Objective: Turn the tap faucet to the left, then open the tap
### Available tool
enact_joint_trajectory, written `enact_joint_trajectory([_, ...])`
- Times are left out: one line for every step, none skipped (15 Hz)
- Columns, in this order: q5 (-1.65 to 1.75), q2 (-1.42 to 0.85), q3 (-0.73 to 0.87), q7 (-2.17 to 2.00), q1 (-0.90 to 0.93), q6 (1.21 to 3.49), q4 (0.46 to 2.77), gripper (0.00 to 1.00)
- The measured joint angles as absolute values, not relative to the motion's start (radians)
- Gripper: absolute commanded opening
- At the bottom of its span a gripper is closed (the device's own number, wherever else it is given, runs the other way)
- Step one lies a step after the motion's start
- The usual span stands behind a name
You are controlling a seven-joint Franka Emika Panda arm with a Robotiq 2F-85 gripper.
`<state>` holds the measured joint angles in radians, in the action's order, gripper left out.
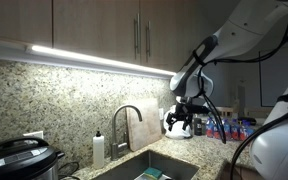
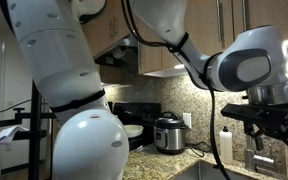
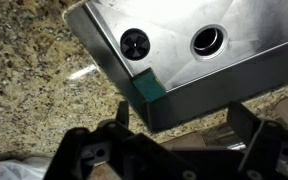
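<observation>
Two sub-steps make up the task: swing the spout, then open the valve. Neither looks begun. Step in hand, as judged: the approach to the tall, slim silver gooseneck tap faucet.

End effector: in the wrist view the jaws stand spread wide with nothing between them. It is clear of every surface.

Position: the tap faucet stands at the back rim of the sink, with a small white soap bottle just beside it at its 8 o'clock. Seen from the end effector in an exterior view, the tap faucet lies at 9 o'clock and well apart, its arch about level with the fingers. The wrist view shows the stainless steel sink, a green sponge in its corner and the speckled granite table. The tap faucet is only partly in that view.

Method notes (judgement):
- Carry the end effector toward 9 o'clock above the basin, jaws left wide.
- Meet the spout high on the arch, where leverage about the base is best.
- Straddle it loosely or push with one finger. A hard clamp would fight the pivot.
- Follow an arc round the base, slowly, not a straight line.
- Stay clear of the soap bottle.
- The handle that opens the tap is too small to make out, so locate it before the second sub-step.
</observation>
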<state>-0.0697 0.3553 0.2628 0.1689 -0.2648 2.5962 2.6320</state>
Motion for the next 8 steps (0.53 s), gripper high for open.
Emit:
enact_joint_trajectory([-0.070, 0.352, 0.263, 0.169, -0.265, 2.596, 2.630, 1.00])
enact_joint_trajectory([-0.070, 0.351, 0.263, 0.169, -0.265, 2.596, 2.630, 1.00])
enact_joint_trajectory([-0.070, 0.351, 0.264, 0.169, -0.264, 2.596, 2.630, 1.00])
enact_joint_trajectory([-0.062, 0.351, 0.263, 0.156, -0.268, 2.596, 2.630, 1.00])
enact_joint_trajectory([-0.040, 0.351, 0.263, 0.143, -0.276, 2.597, 2.629, 1.00])
enact_joint_trajectory([0.002, 0.351, 0.260, 0.124, -0.292, 2.597, 2.621, 1.00])
enact_joint_trajectory([0.057, 0.350, 0.255, 0.096, -0.317, 2.597, 2.605, 1.00])
enact_joint_trajectory([0.118, 0.344, 0.249, 0.070, -0.345, 2.595, 2.579, 1.00])
